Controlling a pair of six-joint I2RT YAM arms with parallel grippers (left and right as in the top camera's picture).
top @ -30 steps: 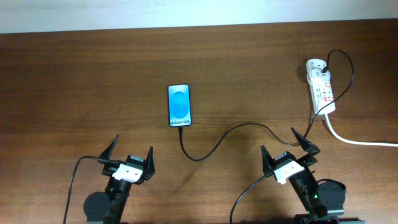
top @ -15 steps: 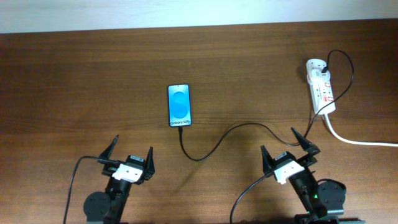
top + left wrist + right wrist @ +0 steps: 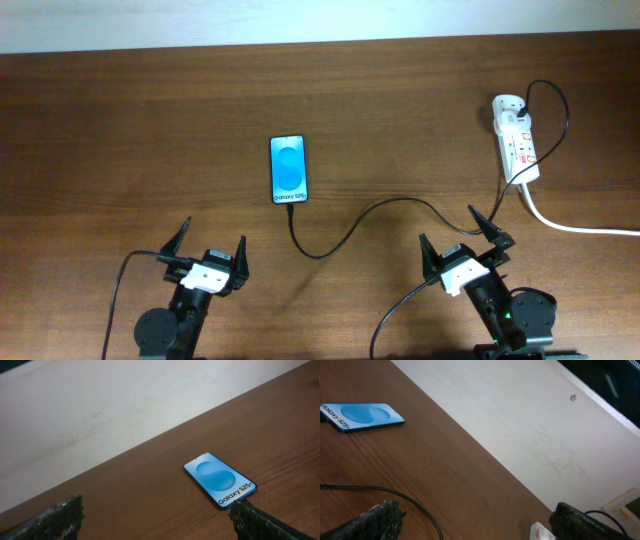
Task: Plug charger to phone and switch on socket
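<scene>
The phone (image 3: 288, 169) lies flat mid-table with its blue screen up; it also shows in the left wrist view (image 3: 220, 480) and the right wrist view (image 3: 362, 415). The charger (image 3: 360, 222) is a thin black cable that curves from the phone's foot to the socket (image 3: 516, 141) at the far right; its tip looks joined to the phone. The cable also shows in the right wrist view (image 3: 415, 504), where a corner of the socket (image 3: 540, 532) is visible. My left gripper (image 3: 212, 248) is open and empty near the front edge. My right gripper (image 3: 462, 234) is open and empty beside the cable.
A thick white cord (image 3: 580, 226) runs from the socket off the right edge. A pale wall (image 3: 100, 415) borders the table's far side. Each arm's own black cable trails off the front edge.
</scene>
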